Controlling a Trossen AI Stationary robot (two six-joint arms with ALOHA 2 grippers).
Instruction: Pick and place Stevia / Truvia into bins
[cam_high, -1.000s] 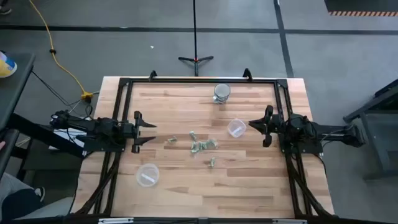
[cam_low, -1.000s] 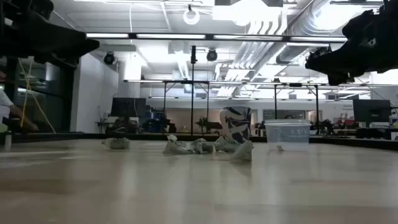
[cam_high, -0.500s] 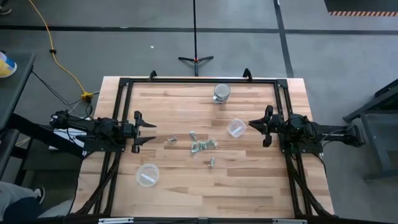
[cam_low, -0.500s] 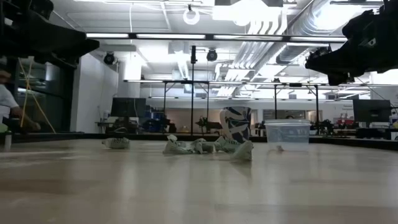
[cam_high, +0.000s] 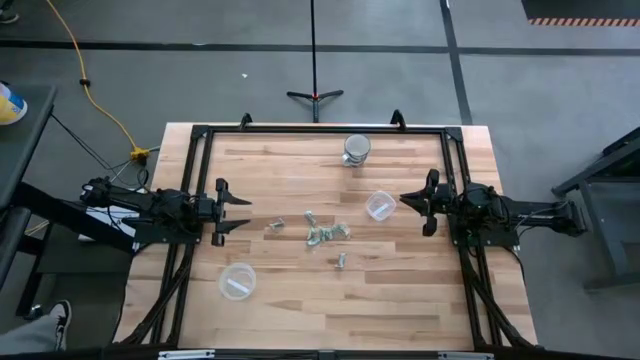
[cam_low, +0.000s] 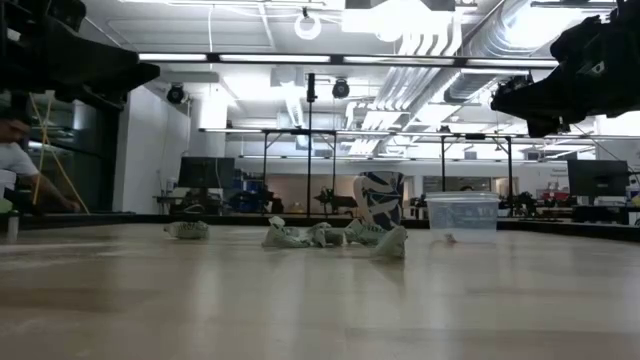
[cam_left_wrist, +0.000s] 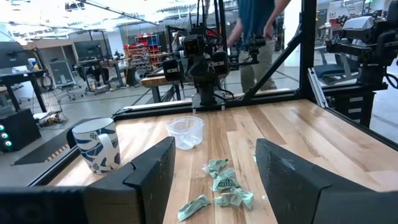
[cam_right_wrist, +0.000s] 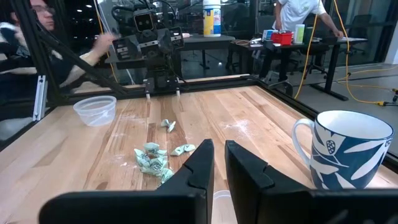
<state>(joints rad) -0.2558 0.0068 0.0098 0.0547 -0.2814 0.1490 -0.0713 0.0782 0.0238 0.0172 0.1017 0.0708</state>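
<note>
Several pale green and white Stevia packets (cam_high: 322, 235) lie loose on the wooden table's middle. They also show in the left wrist view (cam_left_wrist: 221, 186) and the right wrist view (cam_right_wrist: 152, 158). One clear cup (cam_high: 379, 206) stands just in front of my right gripper (cam_high: 403, 198), whose fingers are shut or nearly so (cam_right_wrist: 219, 149). A second clear cup (cam_high: 237, 281) stands near the front left, with something whitish in it. My left gripper (cam_high: 247, 212) hovers open and empty at the table's left (cam_left_wrist: 214, 149), pointing at the packets.
A blue-and-white patterned mug (cam_high: 356, 149) stands at the table's far middle, and also shows in the right wrist view (cam_right_wrist: 348, 149). A black frame (cam_high: 320, 130) runs around the table's edges. People show in the room beyond the table.
Both arms have kept still. A person by the table's near left corner has moved partly out of the high view.
</note>
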